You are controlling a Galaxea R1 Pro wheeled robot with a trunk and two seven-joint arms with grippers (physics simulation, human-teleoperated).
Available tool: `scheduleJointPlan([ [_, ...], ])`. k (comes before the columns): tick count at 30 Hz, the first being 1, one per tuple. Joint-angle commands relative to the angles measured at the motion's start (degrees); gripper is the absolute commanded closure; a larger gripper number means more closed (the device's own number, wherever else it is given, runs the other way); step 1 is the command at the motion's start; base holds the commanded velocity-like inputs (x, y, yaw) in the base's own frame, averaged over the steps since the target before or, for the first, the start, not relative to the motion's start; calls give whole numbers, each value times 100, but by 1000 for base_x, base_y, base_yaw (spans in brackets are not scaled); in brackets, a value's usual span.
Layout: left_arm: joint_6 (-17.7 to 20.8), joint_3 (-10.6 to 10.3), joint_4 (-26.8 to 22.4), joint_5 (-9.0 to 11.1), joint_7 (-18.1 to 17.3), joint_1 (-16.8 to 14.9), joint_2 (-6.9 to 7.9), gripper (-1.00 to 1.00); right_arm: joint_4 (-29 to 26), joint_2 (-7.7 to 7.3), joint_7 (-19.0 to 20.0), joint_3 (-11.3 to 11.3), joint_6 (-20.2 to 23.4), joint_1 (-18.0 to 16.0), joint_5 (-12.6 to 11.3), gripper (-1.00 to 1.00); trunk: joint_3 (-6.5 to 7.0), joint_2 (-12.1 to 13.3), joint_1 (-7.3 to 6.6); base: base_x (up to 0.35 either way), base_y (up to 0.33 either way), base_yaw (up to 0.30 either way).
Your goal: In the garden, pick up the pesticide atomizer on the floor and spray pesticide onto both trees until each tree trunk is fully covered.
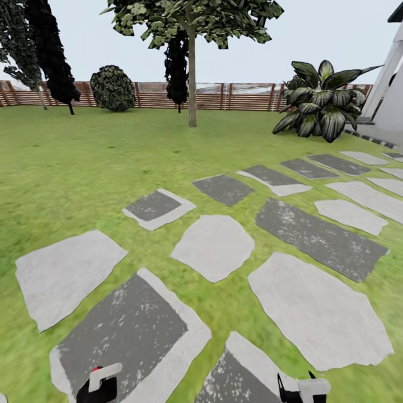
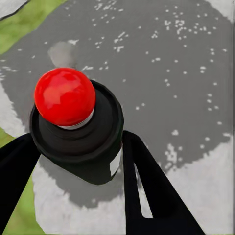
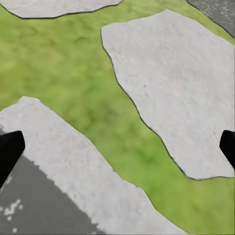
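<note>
While the robot stands on the stone paving (image 1: 313, 313) w/ grass between the slabs, the left gripper (image 2: 83, 161) is clamped on the pesticide atomizer (image 2: 76, 132): black fingers (image 2: 147, 191) press either side of the dark bottle body, red top (image 2: 64, 96) pointing toward the wrist cam, so the bottle's long axis runs roughly along the fingers. In the head view the left gripper (image 1: 103, 386) sits at the near left edge, a speck of red showing at its tip. Right gripper (image 3: 117, 147) is spread apart, nothing between the fingertips, just slab and grass beneath; in the head view it sits near right (image 1: 305, 389).

Farther out, stepping stones (image 1: 215, 246) trail off to the right toward a big striped-leaf plant (image 1: 322, 101). Beyond the lawn (image 1: 84, 157), one tree (image 1: 192, 22) w/ a pale straight trunk (image 1: 192, 84) stands far ahead, slightly left of centre, in front of the slat fence (image 1: 235, 96).

Key relation: the trunk lies straight ahead and well apart from the bottle, so prob. the base has to drive across the lawn first; the left arm carries the sprayer, so approach should put the trunk on the left-front.
</note>
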Motion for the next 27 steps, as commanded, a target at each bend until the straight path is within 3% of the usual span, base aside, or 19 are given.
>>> scheduleJointPlan([
  [1,-24,-10,3,57,0,-4,3,100,6,3,-32,-23,-15,-4,61,-100,-5,-1,2,338,0,0],
  [27,-24,-12,3,57,0,-3,5,100,6,12,-32,-15,-15,-4,70,-100,73,-1,2,338,0,0],
])
